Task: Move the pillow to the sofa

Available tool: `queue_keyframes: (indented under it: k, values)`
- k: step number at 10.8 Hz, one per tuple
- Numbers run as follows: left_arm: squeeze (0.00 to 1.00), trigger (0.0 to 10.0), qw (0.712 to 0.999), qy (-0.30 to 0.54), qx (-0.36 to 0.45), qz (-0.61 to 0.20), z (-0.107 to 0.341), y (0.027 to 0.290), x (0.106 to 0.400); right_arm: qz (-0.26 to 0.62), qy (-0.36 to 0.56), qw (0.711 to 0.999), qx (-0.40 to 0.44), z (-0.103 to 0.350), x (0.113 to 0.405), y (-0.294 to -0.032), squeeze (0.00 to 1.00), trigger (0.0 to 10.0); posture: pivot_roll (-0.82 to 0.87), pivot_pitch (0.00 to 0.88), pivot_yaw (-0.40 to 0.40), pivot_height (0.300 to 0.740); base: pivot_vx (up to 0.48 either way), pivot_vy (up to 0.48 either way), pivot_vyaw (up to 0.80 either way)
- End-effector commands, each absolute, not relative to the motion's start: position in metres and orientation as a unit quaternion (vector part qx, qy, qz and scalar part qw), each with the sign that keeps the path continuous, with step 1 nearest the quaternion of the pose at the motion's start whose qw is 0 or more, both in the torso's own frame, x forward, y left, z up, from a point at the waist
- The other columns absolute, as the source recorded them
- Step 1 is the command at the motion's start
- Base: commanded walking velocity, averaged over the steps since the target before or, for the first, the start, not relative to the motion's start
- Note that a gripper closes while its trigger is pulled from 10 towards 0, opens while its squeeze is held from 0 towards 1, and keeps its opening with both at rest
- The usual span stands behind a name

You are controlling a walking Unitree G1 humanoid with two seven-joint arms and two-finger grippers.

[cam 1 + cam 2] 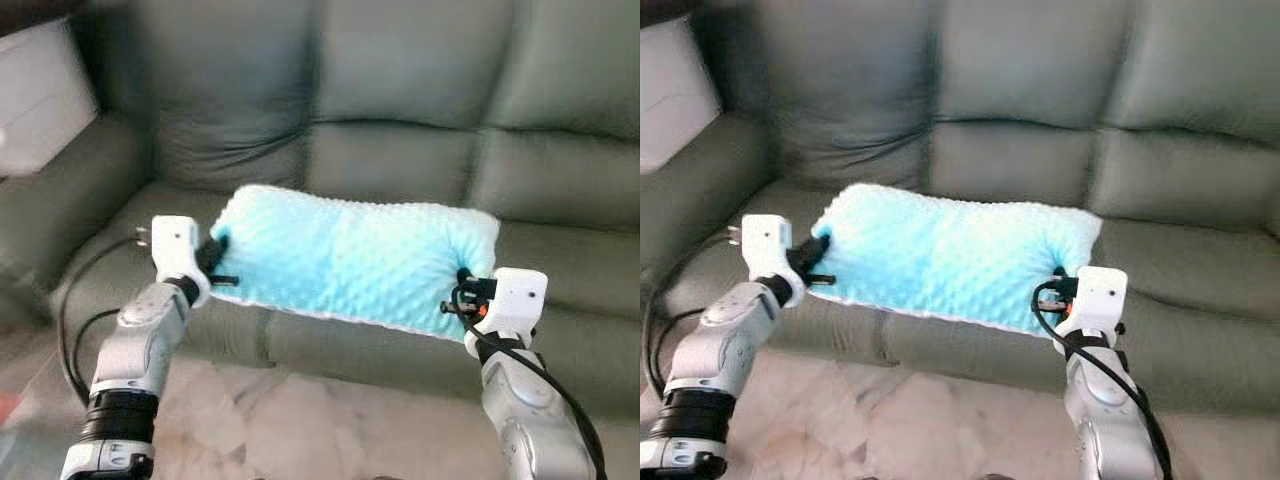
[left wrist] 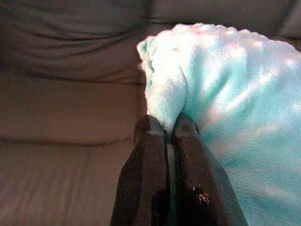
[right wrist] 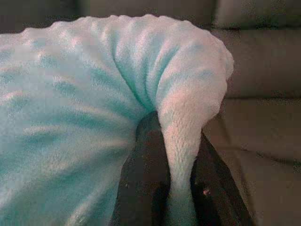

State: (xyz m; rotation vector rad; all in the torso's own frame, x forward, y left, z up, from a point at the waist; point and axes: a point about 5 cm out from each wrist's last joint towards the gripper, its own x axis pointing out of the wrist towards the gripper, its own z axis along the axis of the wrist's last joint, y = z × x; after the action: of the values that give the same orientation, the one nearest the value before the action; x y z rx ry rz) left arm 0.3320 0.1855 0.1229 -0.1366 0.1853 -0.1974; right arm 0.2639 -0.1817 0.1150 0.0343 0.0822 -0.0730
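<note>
Pale blue pillow held between both grippers above the front of the grey-green sofa.

The left gripper was clamped on a fold at the pillow's left end, its two black fingers pressed nearly together around the fleece; the right gripper pinched a bunched fold at the right end, fingers on either side of it. The pillow hung stretched between them over the seat cushions' front edge, before the backrest. A white, flat-sided object stood behind the sofa's left armrest, well apart. A pale marble-patterned floor lay below, and black cables looped from the left arm.
</note>
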Motion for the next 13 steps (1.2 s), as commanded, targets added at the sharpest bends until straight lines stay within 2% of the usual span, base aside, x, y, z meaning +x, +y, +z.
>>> queue_keyframes:
  k: [1,4,9,13]
  values:
    - [0.00,10.0,0.987,0.094,-0.083,-0.103,0.1255,0.1829,0.3325,-0.051,0.040,0.998,0.011,0.1175,0.2629,-0.1880,0.00,10.0,-0.18,0.107,0.005,0.740,0.000,0.000,-0.80]
    - [0.00,10.0,0.987,0.091,-0.093,-0.099,0.1248,0.1803,0.3325,-0.053,0.041,0.998,0.007,0.1174,0.2626,-0.1898,0.00,10.0,-0.18,0.105,0.002,0.740,0.000,0.000,-0.80]
    - [0.00,10.0,0.985,0.086,-0.117,-0.094,0.1207,0.1738,0.3246,-0.042,0.042,0.998,0.000,0.1177,0.2618,-0.1893,0.00,10.0,-0.18,0.109,-0.008,0.740,0.000,0.000,0.00]
    - [0.00,10.0,0.984,0.092,-0.120,-0.091,0.1195,0.1750,0.3239,-0.041,0.044,0.998,-0.001,0.1172,0.2614,-0.1893,0.00,10.0,-0.18,0.113,-0.011,0.740,0.000,-0.355,0.00]
